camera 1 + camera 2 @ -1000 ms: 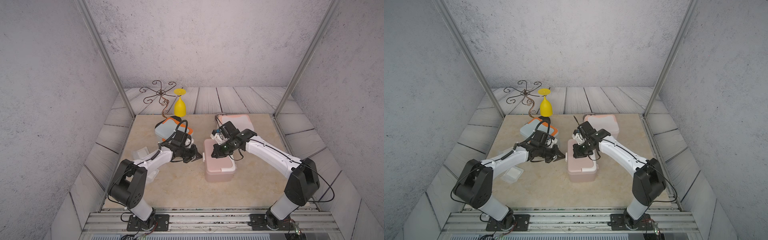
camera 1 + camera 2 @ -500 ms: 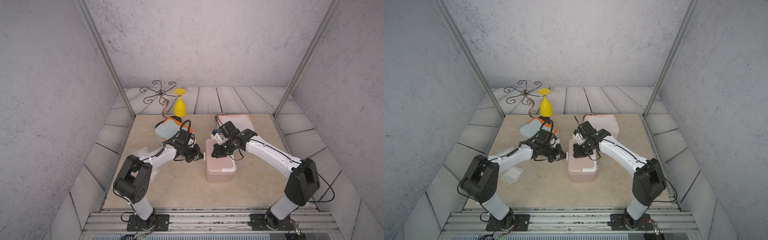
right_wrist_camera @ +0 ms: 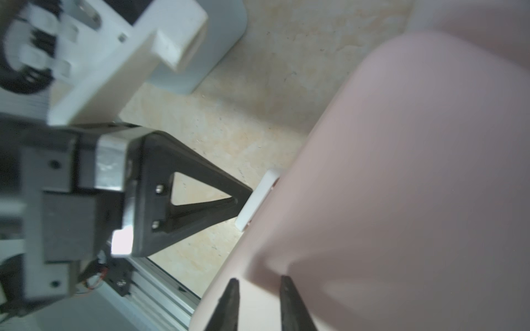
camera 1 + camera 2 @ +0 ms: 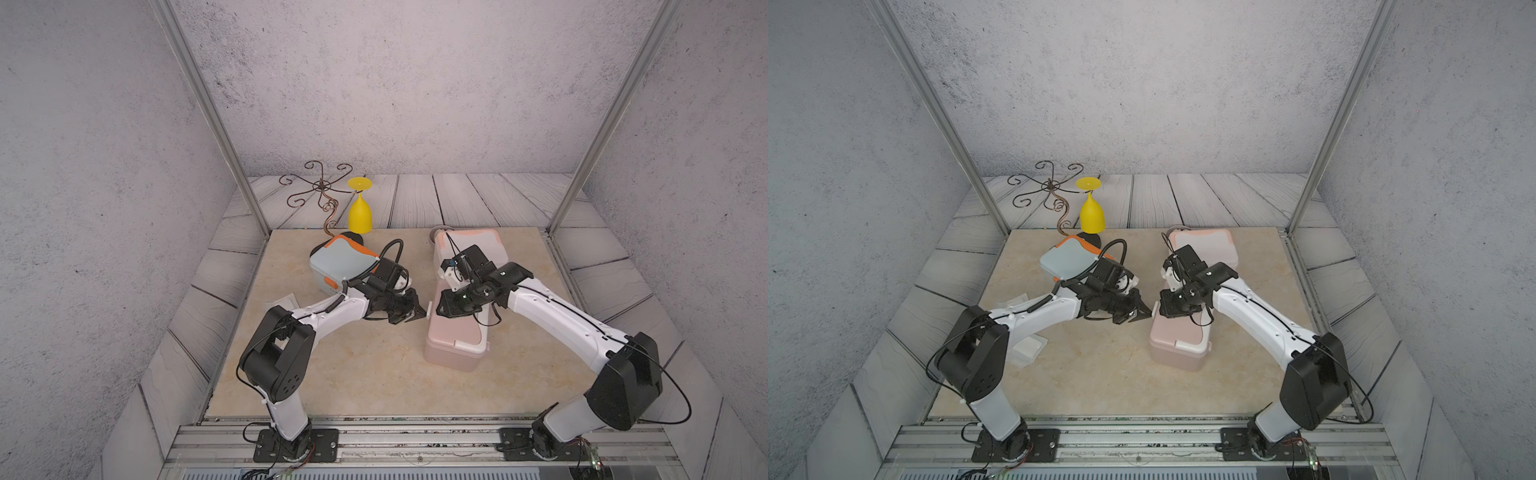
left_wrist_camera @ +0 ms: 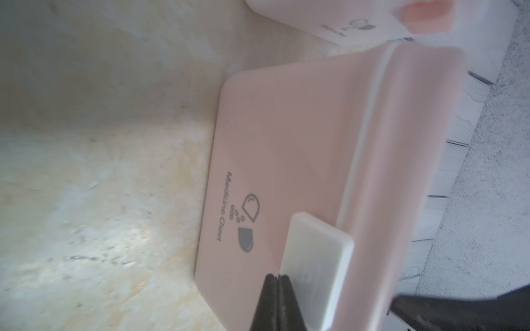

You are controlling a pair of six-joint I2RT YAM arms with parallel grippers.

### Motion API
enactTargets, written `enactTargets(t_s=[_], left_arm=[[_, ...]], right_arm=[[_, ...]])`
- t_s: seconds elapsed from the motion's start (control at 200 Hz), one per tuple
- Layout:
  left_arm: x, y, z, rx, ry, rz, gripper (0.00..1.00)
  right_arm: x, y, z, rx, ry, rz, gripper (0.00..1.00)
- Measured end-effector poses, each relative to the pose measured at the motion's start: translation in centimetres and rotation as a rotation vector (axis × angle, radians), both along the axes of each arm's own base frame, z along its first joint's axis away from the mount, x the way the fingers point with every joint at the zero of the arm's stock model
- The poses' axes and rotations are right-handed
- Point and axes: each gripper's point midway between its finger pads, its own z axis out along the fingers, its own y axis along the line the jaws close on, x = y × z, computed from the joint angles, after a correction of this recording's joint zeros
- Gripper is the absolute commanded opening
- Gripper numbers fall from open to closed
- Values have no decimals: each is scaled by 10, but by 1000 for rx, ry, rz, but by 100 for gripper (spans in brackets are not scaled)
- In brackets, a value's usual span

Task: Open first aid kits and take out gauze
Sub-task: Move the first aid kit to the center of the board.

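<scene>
The pink first aid kit [image 4: 457,340] [image 4: 1179,349] lies mid-table with its lid down. My left gripper [image 4: 420,312] [image 5: 276,276] is shut, its tips against the white latch [image 5: 315,258] [image 3: 258,200] on the kit's left side. Over the pink lid [image 3: 401,172] hangs my right gripper [image 4: 446,309] [image 3: 259,282], its jaws a little apart with nothing between them. Behind the left arm sits the grey-blue kit with orange trim [image 4: 340,259]; the white kit with peach trim [image 4: 469,243] [image 5: 344,17] stands at the back right. Gauze packets [image 4: 1030,349] lie by the left arm's elbow.
An upside-down yellow goblet [image 4: 360,212] and a brown wire stand [image 4: 322,195] are at the back left. A small grey bowl [image 4: 438,232] peeks out behind the white kit. Metal frame posts [image 4: 224,137] rise at both back corners of the mat.
My left gripper has slid right, and the pink kit has shifted right with it. The right gripper's jaws have parted slightly above the lid.
</scene>
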Motion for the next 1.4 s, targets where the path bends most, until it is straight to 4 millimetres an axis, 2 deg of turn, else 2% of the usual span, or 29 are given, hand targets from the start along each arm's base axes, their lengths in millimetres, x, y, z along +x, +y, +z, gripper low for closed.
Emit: enactTargets(t_s=[0.155,0.235,0.36,0.505,0.595,0.701,0.796,0.841,0.881,0.991,1.111,1.221,1.301,1.396], left_arm=[[-12,-24,13,-39,-23,-42,0],[-16,-35,15,-45,-31,-49,0],[-21,-56,11,-48,-28,-62,0],[-33,-96,-1,-49,-16,-105,0],[-44,-123,-6,-53,-9,-144,0],[-56,-157,-4,-72,-21,-201,0],[-65,-171,5,-94,-46,-240,0],[-67,-165,9,-97,-53,-240,0],[-65,-151,10,-89,-57,-226,0],[-43,-90,18,-51,-67,-131,9],[-8,-19,47,-13,-147,21,17],[5,24,79,-3,-246,112,19],[11,43,92,6,-286,149,20],[19,56,90,38,-303,170,22]], right_arm=[[-1,-31,3,-100,-5,-65,50],[-1,-52,12,-117,-24,-118,53],[-3,-87,33,-94,-79,-216,55],[-8,-124,52,-54,-121,-326,56],[-9,-133,57,-27,-120,-363,59],[-9,-136,55,1,-101,-378,59],[-9,-135,55,23,-88,-379,59],[-10,-132,56,42,-81,-371,59],[-9,-128,56,64,-73,-360,57],[-5,-111,53,122,-38,-317,55],[1,-80,34,125,20,-237,52],[1,-61,7,92,79,-185,51],[2,-66,-16,31,119,-196,51],[6,-85,-41,-48,151,-239,51]])
